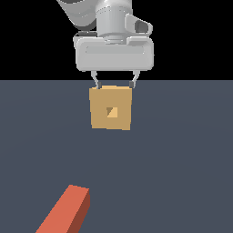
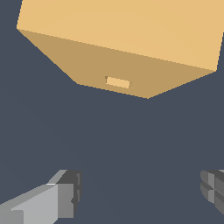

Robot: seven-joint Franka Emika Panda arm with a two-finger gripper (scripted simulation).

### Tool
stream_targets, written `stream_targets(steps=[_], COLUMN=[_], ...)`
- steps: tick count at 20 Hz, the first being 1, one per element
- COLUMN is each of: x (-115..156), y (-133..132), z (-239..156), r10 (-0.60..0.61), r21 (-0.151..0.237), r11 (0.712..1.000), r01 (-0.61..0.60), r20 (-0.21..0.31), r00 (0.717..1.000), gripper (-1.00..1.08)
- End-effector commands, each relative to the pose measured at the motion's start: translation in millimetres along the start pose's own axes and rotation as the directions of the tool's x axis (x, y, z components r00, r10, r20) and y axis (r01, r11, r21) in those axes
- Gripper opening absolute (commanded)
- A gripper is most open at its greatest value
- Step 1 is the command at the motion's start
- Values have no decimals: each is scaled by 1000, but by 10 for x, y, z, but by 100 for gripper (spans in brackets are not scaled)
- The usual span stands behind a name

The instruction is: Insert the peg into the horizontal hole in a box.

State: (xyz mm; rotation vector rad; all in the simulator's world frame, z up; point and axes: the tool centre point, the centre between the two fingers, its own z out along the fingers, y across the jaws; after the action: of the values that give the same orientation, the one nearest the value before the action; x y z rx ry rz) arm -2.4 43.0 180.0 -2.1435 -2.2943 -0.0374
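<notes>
1. Bench (image 1: pixel 182 159): flat, uniform slate-grey, no markings or seams visible. Meets a plain black backdrop along a straight horizon line in the exterior view.
2. Room: nothing beyond black background above the bench edge.
3. Box (image 1: pixel 111 108): tan, yellow-brown square block, standing upright on the bench near the middle of the exterior view, face toward that camera. Top edge tilted very slightly. In the wrist view, lighter top surface and darker shaded front face both seen.
4. Hole (image 1: pixel 112 111): small square opening in the centre of the box face, part dark tan and part light tan inside. In the wrist view shown as a short pale slot low on the shaded face. Unoccupied.
5. Peg (image 1: pixel 66 211): orange-red square-section bar lying flat on the bench at the exterior view's lower left, well apart from the box, running diagonally and cut off by the frame edge. Lit top face, darker side face. Only the orange-red part seen; far end out of frame.
6. End effector (image 1: pixel 113 84): suspended higher than the box and in front of it, on the exterior camera's side, pale grey body, two dark fingertips appearing just at the box's upper corners in the exterior view. Fingers spread wide and holding nothing; contact with the box cannot be confirmed.
</notes>
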Motion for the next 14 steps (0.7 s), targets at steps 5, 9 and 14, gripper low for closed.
stream_targets(steps=[5, 9, 14], x=[-103, -408, -1051], y=[-22, -93, -270], z=[33, 131, 338], r10=[9, 37, 96], r21=[0, 2, 4], r11=[1000, 999, 995], r01=[-9, -37, -96], r20=[1, 3, 8], r00=[1000, 999, 995], gripper=[100, 100, 100])
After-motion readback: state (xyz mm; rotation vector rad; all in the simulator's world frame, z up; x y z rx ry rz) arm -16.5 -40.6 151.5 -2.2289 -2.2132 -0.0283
